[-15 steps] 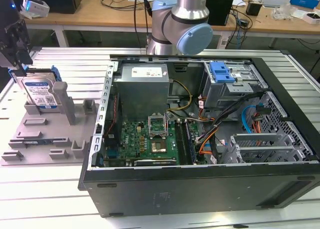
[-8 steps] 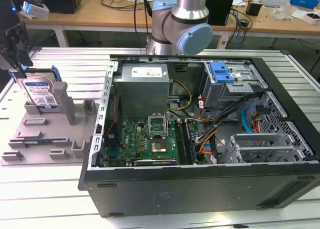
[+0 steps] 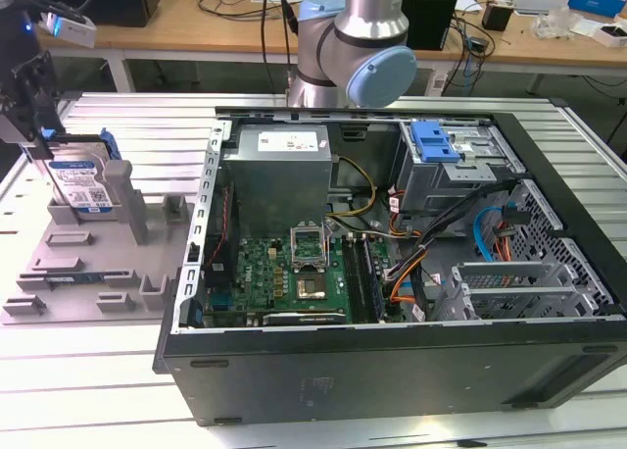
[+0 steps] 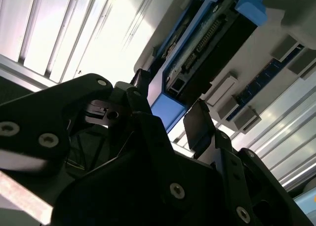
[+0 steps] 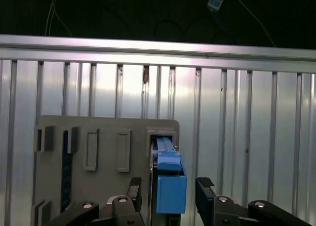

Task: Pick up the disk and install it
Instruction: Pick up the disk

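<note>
The disk (image 3: 83,181), a silver hard drive with a white-and-blue label in a bright blue bracket, stands on edge in a slot of the grey fixture (image 3: 88,263) at the exterior view's left. My gripper (image 3: 34,111) hangs right over its upper end. In both wrist views the black fingers (image 5: 203,185) stand on either side of the blue bracket (image 5: 171,189), with a gap on each side. The gripper (image 5: 170,182) is open around the disk's (image 4: 197,53) end and is not closed on it (image 4: 168,107).
An open computer case (image 3: 392,371) lies on the slatted aluminium table (image 3: 137,125), to the exterior view's right of the fixture. Inside it are a grey power-supply box (image 3: 279,179), a motherboard (image 3: 294,273), cables and a drive bay with a blue latch (image 3: 434,140). The arm's base (image 3: 348,47) stands behind the case.
</note>
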### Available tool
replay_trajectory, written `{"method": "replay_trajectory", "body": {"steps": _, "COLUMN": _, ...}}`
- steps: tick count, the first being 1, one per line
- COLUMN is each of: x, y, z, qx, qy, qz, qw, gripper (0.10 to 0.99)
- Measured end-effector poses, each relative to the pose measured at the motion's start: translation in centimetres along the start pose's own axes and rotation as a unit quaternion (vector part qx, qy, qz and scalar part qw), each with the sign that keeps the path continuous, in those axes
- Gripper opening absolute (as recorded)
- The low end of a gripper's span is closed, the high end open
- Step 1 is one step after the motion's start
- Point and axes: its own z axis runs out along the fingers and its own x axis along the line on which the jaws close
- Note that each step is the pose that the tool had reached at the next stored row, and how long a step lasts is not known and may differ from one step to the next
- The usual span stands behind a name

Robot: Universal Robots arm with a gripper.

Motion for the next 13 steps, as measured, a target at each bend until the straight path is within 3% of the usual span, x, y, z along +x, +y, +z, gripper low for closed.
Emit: {"method": "replay_trajectory", "body": {"steps": 13, "x": 0.12, "y": 0.09, "z": 0.91, "qx": 0.0, "qy": 0.0, "qz": 0.0, "qw": 1.0, "gripper": 0.557}}
